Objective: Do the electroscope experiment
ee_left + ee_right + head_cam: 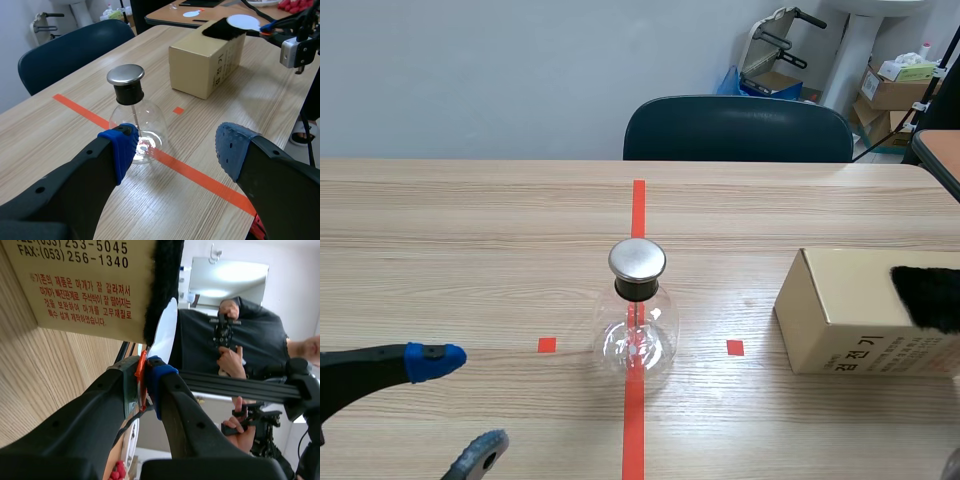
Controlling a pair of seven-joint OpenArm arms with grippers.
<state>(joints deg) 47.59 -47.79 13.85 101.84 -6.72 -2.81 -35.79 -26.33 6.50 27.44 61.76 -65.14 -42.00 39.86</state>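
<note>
- Clear glass flask electroscope w/ black stopper and round silver metal cap stands upright mid-table on the long orange-red tape line, betw. the two small tape squares.
- Left gripper is low at the near left of the light wooden table, fingers part open, holding nothing. In its wrist view the flask sits just ahead, betw. the blue pads, not touched.
- Tan cardboard box w/ printed side lies to the right of the flask, apart from it.
- Black fur cloth lies on the box top at its far-right end.
- Right gripper has its fingers pinched on the orange-red handle of a white round disc. The disc rests against the fur, over the box.
- Left wrist view shows the same disc lying on the fur.
- Dark blue chair stands behind the table's far edge.
</note>
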